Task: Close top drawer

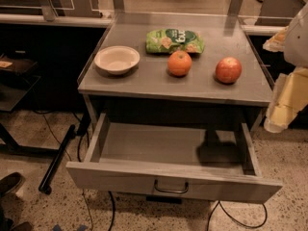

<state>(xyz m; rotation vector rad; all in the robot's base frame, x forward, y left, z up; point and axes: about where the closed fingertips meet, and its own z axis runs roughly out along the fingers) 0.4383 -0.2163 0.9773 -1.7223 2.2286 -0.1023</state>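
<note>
Grey-fronted, the top drawer (120, 179) is pulled far out toward the near side. The gripper (281, 105) is cut off at the right edge, beside the table (144, 83); it is open and holding nothing. The drawer could be skewed by an off-centre push, and the orange (179, 63) rolled by a jolt.

We see the drawer (115, 177) pulled well out under the tabletop: grey, wide, shallow, with a dark bow handle (171, 187) centred on its front. The gripper (284, 100) hangs to its right, higher up.
</note>
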